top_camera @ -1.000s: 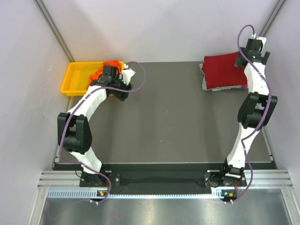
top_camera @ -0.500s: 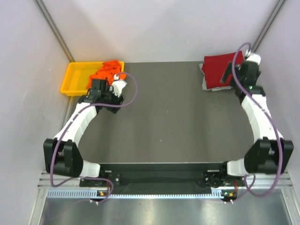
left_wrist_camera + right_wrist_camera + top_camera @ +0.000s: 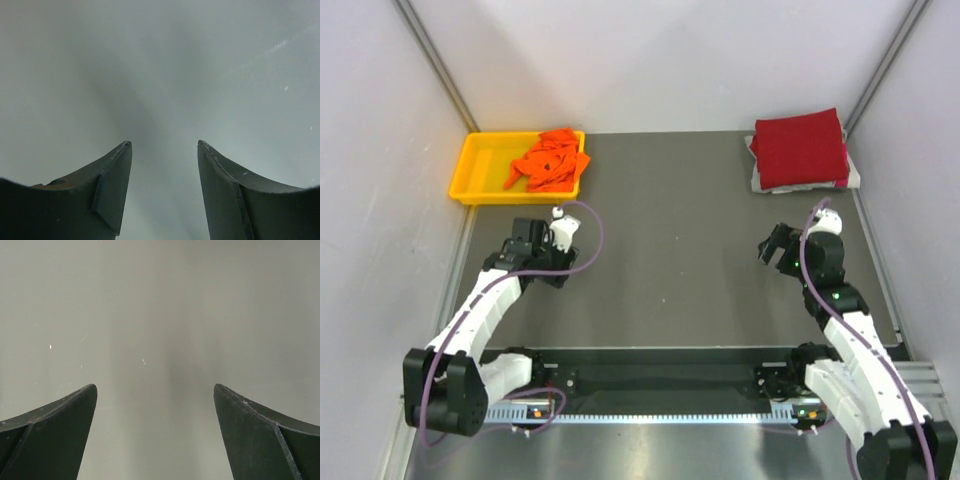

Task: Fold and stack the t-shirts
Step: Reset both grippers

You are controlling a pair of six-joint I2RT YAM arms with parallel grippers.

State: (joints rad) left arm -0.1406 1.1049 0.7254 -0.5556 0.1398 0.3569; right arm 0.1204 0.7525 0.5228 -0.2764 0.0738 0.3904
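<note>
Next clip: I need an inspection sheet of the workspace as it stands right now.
Surface: dark grey table, middle bare.
Job's things: dark red t-shirt folded at the far right corner, lying on a light grey cloth; orange t-shirt crumpled in the tray.
Clutter: yellow tray at the far left corner.
Grippers: left pincer open, empty; right pincer open, empty.
Cables: purple cables loop along both arms, apart from the cloth.
Surroundings: pale walls; nothing else seen.
</note>
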